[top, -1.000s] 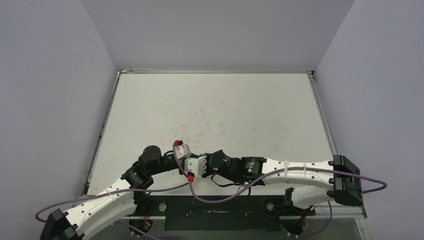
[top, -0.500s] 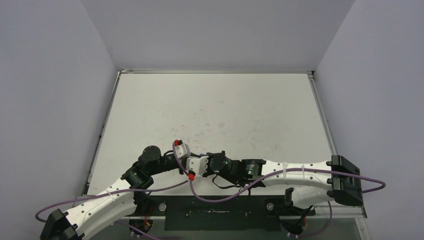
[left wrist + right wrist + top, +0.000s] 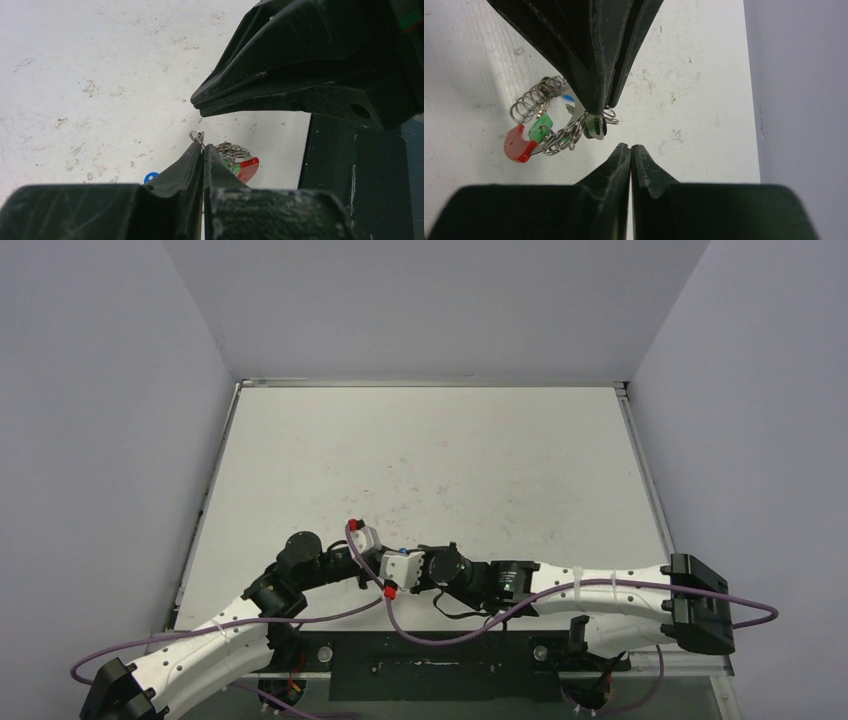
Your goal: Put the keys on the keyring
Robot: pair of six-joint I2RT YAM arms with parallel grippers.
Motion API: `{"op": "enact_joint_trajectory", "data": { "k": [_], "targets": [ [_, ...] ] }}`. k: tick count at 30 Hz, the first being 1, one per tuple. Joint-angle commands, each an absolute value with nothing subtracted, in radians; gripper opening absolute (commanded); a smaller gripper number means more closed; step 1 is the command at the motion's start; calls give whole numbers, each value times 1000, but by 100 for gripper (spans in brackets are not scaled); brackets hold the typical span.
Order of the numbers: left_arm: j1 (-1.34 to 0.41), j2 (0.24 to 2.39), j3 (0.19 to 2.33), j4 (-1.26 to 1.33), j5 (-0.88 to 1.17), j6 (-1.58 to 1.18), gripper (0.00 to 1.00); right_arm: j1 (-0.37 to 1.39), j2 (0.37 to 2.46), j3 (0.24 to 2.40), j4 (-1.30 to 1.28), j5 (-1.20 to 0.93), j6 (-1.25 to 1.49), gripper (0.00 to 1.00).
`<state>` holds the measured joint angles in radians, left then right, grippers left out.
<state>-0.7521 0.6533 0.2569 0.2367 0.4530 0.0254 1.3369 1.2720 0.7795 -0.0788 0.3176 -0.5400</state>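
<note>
We're over a scuffed white table (image 3: 430,450) between grey walls (image 3: 100,440). Our left gripper (image 3: 600,111) is clamped on the silvery coil keyring with a red section (image 3: 517,145), near the table's front. Our right gripper (image 3: 630,148) faces it, fingers closed and empty.

Silver-and-red keyring (image 3: 530,101), green key (image 3: 540,125)

A scuffed white table (image 3: 430,450) with a thin metal rim (image 3: 430,383) sat enclosed by plain pale grey walls (image 3: 100,420) on three sides under even light.
</note>
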Motion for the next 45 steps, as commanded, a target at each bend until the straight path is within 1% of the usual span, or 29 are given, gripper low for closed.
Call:
{"op": "enact_joint_trajectory", "data": {
  "k": [1,4,6,7,9,11,18,21,24,26,27,33,39,44,45],
  "targets": [
    [-754,636,263,324,451,8,0,1325,1200,737,-8,267,-512,12],
    [-753,630,257,339,461,13,0,1278,1142,694,49,166,-493,43],
    [-753,625,250,352,472,18,0,1227,1094,657,86,58,-474,60],
    [-753,623,247,358,480,22,0,1197,1070,636,108,-8,-462,64],
    [-753,616,242,369,496,30,0,1127,1030,598,151,-145,-439,67],
    [-753,612,235,381,514,37,0,1073,1006,568,184,-255,-432,68],
    [-753,615,229,415,592,48,0,974,1043,556,236,-528,-477,62],
    [-753,616,229,425,614,47,0,933,1083,575,260,-667,-483,56],
    [-753,615,230,425,618,47,0,912,1119,605,242,-746,-502,49],
    [-754,614,230,424,618,46,0,905,1140,624,214,-786,-523,42],
    [-753,615,230,424,618,46,0,903,1149,635,198,-796,-533,37],
    [-753,613,230,424,617,46,0,897,1170,657,203,-804,-524,26],
    [-753,616,231,425,614,51,0,898,1182,669,201,-832,-517,25],
    [-754,619,232,425,614,49,0,898,1192,673,186,-846,-528,21],
    [-753,618,232,425,614,50,0,897,1193,675,184,-848,-529,19]
  ]
}}
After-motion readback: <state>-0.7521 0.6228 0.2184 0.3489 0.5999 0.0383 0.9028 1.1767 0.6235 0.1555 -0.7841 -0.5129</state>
